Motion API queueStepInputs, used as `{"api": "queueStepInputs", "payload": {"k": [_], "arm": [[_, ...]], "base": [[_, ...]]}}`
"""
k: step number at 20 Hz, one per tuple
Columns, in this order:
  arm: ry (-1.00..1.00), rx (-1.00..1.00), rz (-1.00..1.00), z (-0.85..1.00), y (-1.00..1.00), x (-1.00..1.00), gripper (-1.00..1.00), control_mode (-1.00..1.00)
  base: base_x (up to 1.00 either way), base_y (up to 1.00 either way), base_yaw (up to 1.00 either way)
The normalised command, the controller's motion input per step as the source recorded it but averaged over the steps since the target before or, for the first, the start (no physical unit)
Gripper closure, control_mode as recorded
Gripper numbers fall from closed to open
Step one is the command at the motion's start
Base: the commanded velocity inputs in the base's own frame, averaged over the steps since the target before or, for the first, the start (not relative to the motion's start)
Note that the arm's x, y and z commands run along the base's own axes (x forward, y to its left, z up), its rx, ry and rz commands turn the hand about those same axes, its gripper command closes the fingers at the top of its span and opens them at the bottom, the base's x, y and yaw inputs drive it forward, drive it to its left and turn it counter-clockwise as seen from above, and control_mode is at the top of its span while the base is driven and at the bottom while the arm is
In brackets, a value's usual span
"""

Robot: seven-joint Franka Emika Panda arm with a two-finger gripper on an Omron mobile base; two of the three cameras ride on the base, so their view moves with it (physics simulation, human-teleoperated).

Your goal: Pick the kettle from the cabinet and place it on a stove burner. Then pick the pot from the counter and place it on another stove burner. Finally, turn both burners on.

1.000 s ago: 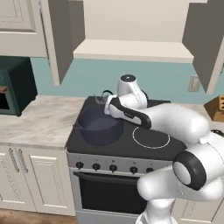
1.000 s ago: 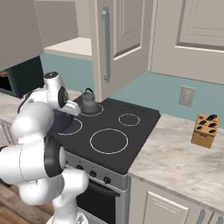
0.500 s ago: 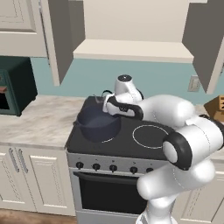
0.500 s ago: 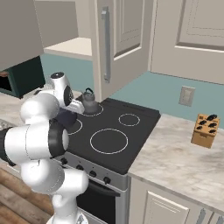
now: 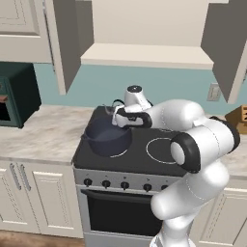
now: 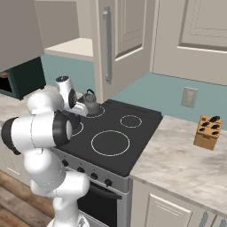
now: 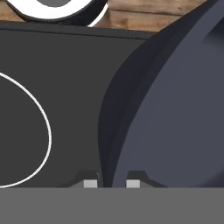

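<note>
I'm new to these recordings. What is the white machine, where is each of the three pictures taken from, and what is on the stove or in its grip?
The white machine is a robot arm on a driving base, in a rendered kitchen. Two pictures come from cameras on the base, behind the arm: one to its left, one to its right. The third comes from a camera on the hand, looking along its fingers.

On the black cooktop stand a small grey kettle at the back and a wide navy pot on the front burner nearest the dark green oven. White rings mark the burners. The cabinet above stands open. A knife block sits on the counter.

In the hand view the two finger tips stand close together on either side of the pot's rim, so the hand seems shut on the pot.
</note>
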Motion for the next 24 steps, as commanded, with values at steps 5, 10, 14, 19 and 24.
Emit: {"api": "queueStepInputs", "payload": {"k": [5, 10, 14, 19, 24], "arm": [[0.00, 0.01, 0.00, -0.17, 0.00, 0.22, 1.00, -1.00], [0.00, 0.03, 0.00, -0.11, 0.00, 0.24, 1.00, -1.00], [0.00, 0.03, 0.00, -0.18, 0.00, 0.22, 1.00, -1.00], [0.00, 0.02, 0.00, -0.07, -0.01, 0.13, 1.00, -1.00], [0.00, 0.00, 0.00, 0.00, -0.08, 0.08, 1.00, -1.00]], "base": [[0.00, 0.00, 0.00], [0.00, 0.00, 0.00], [0.00, 0.00, 0.00], [0.00, 0.00, 0.00], [0.00, 0.00, 0.00]]}}
